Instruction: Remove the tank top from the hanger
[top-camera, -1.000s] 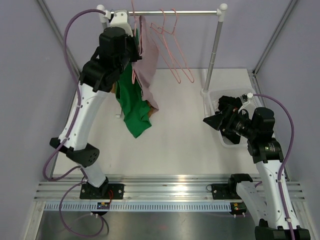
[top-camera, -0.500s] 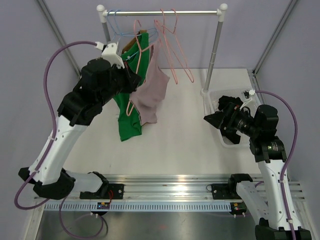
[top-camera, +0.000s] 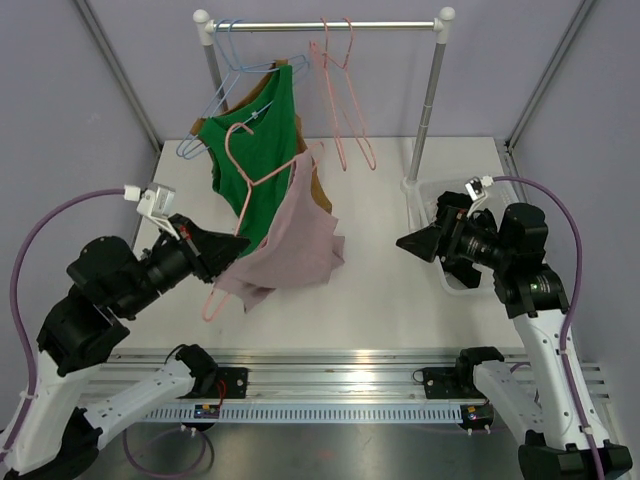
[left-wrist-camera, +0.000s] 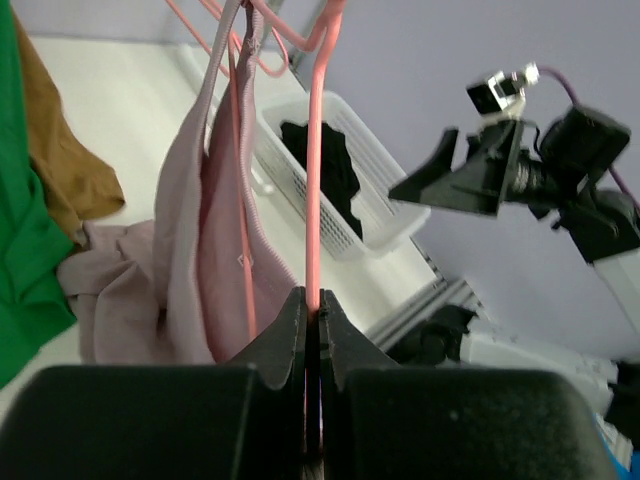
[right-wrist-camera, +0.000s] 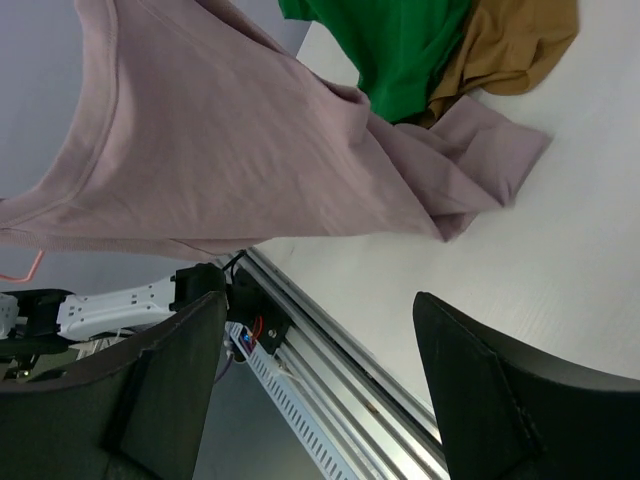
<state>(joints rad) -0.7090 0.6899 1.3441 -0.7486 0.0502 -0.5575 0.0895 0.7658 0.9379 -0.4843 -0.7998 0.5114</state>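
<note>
Bright, even, diffuse light from above; faint soft shadows on the white bench (top-camera: 380, 290). Glare streaks the near metal rail (top-camera: 350, 378). The left pincer (left-wrist-camera: 312, 305) is blurred.

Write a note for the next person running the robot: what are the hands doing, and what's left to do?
Left gripper: shut on the pink hanger, held away from the rail.
Right gripper: open, empty, near the bin, facing the tank top.
Tank top: still draped on the hanger.
Done: hanger is off the rail.
Left: pull the tank top off the hanger, probably with the right gripper.
</note>
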